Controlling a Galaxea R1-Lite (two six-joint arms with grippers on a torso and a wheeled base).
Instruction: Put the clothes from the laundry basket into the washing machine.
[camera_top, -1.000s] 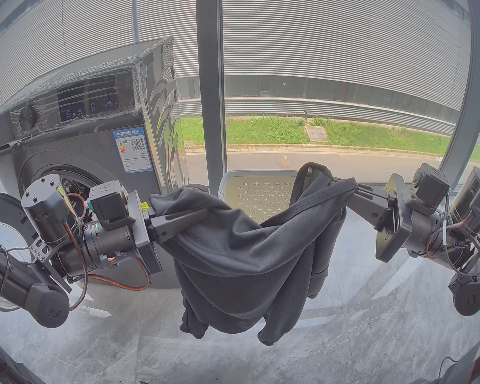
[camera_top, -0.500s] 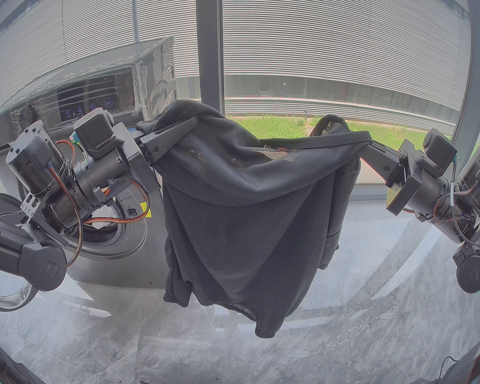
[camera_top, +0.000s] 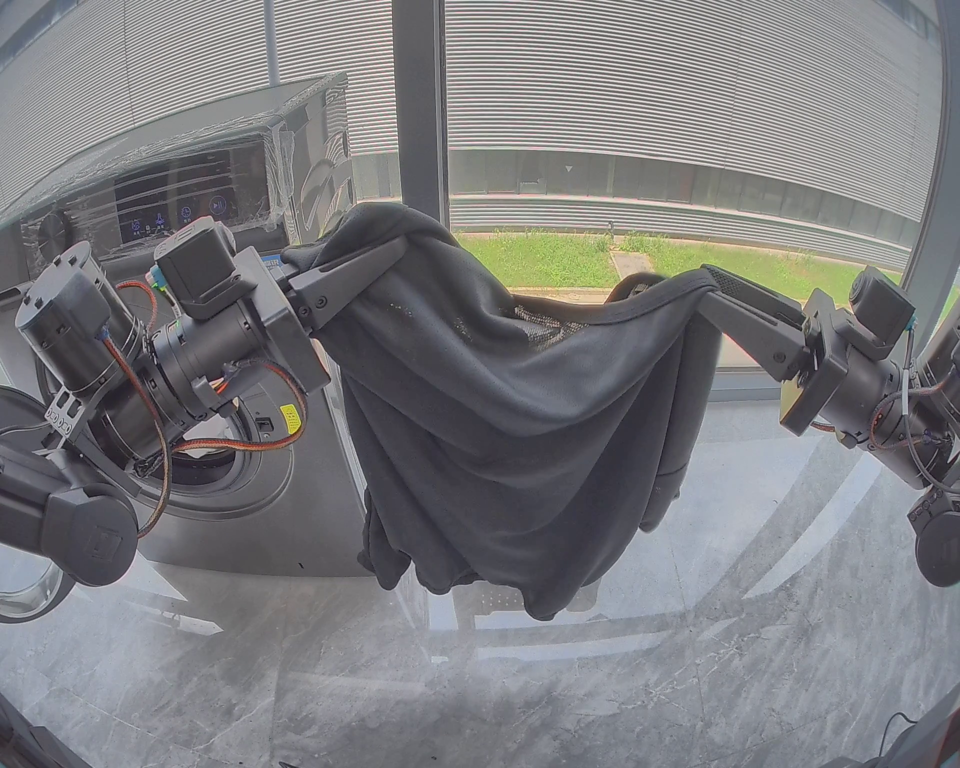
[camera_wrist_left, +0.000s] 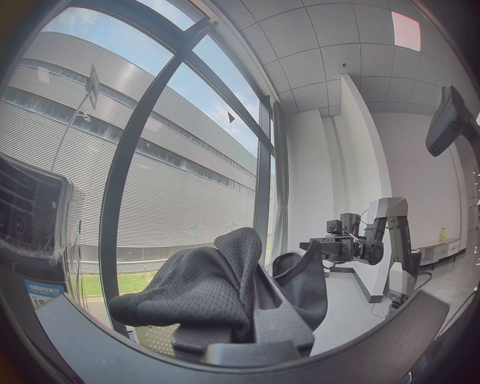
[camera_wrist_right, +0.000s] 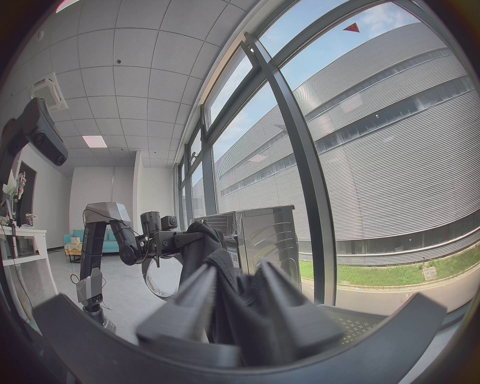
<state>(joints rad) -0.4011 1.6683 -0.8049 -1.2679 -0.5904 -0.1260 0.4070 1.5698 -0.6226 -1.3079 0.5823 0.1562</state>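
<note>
A black garment (camera_top: 510, 430) hangs in the air, stretched between both grippers above the floor. My left gripper (camera_top: 390, 250) is shut on its upper left edge, beside the washing machine (camera_top: 180, 200); the perforated cloth (camera_wrist_left: 210, 285) bunches over its fingers. My right gripper (camera_top: 715, 290) is opening at the garment's right edge, with cloth (camera_wrist_right: 240, 305) loose between its fingers. The machine's round door opening (camera_top: 215, 450) sits low behind the left arm. The laundry basket is hidden behind the cloth.
A dark window pillar (camera_top: 420, 110) rises behind the garment, with glass on both sides. The washer's open glass door (camera_top: 25, 600) stands at the far left. Grey marble floor (camera_top: 600, 680) lies open below the hanging cloth.
Both arms rose with the garment out of the basket over the first half second. Since then the hem has drawn up and the right gripper has moved slightly lower and inward.
</note>
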